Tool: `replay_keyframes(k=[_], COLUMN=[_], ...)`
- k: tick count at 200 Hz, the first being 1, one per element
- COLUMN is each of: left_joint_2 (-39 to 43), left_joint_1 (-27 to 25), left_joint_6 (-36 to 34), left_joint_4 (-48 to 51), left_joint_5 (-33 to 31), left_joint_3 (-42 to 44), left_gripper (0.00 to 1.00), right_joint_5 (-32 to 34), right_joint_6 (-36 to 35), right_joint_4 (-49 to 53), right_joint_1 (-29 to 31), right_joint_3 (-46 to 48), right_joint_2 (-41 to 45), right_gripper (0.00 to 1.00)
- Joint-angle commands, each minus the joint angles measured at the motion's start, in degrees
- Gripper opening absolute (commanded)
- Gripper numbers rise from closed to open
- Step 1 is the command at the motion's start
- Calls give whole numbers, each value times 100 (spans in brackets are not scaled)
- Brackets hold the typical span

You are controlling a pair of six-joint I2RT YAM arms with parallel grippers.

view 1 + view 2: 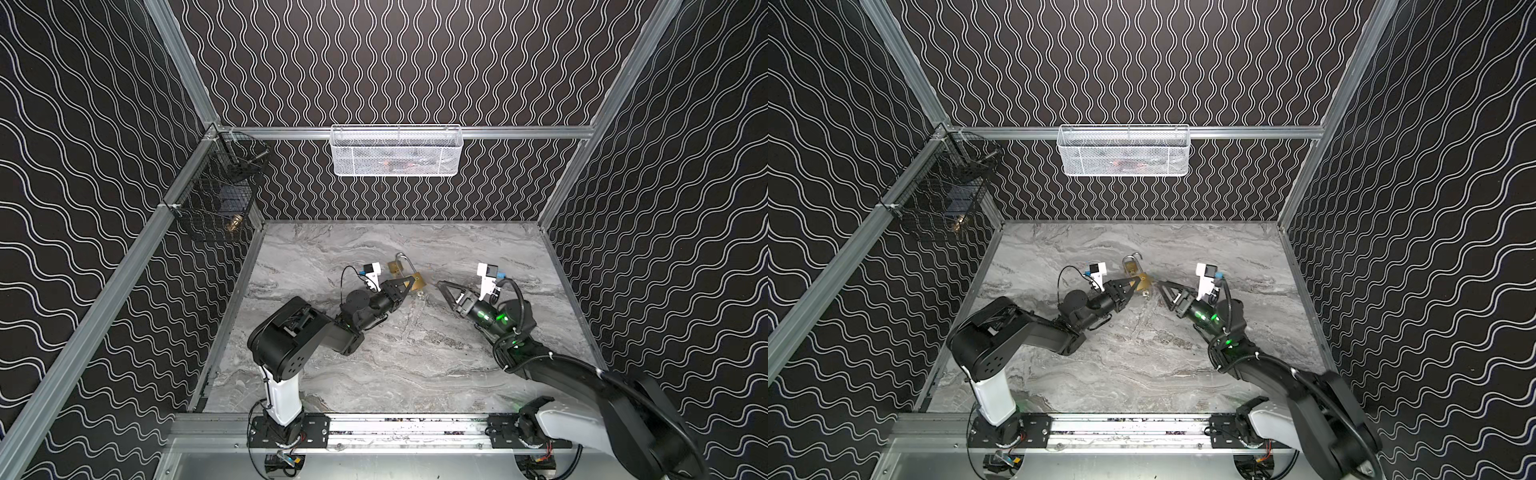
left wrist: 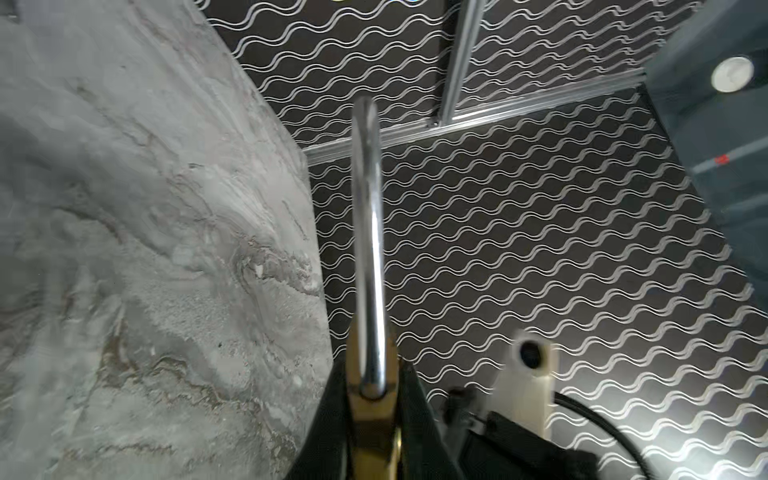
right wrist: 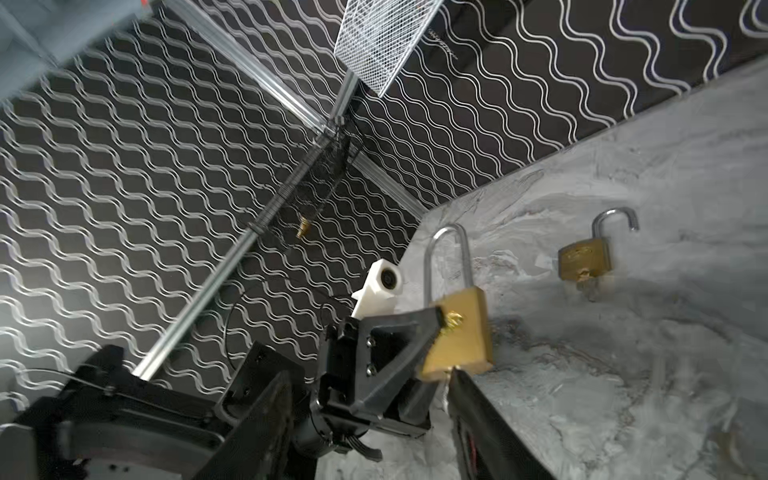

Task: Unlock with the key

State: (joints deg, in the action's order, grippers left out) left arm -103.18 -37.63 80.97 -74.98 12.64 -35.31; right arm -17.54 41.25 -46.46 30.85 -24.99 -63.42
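The left gripper is clamping the brass padlock at frame centre over the worktop, while the right gripper, fingers wide and empty, is facing the apparent key at its base and should be pinching it squarely before twisting.

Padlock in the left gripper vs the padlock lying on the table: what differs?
Support: the held padlock is clamped in the left gripper; the loose padlock lies on the table. Shackle: the held padlock's looks closed, both legs at the body; the loose padlock's is swung open, one end free. Both have brass bodies and silver shackles.
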Motion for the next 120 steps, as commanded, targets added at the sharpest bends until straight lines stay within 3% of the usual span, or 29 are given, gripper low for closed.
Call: replay_keyframes(k=[1, 31, 51, 120], left_joint_2=[471, 1292, 1482, 1897], left_joint_1=[-8, -64, -74, -494], left_joint_6=[-453, -1706, -2330, -2917], left_joint_4=[1095, 3910, 5084, 5883], left_joint_5=[-82, -336, -438, -1056], left_joint_3=[-135, -715, -1123, -1578], left_gripper=[0, 0, 0, 0], right_joint_5=[1395, 2419, 3043, 3926], right_joint_6=[-1676, -2354, -2560, -3009], right_joint_4=[2777, 3858, 4074, 4093], right_joint_1=[275, 565, 907, 2035], right_joint_3=[-292, -717, -858, -1469], right_joint_2=[409, 582, 590, -285], right_gripper=[61, 60, 60, 56])
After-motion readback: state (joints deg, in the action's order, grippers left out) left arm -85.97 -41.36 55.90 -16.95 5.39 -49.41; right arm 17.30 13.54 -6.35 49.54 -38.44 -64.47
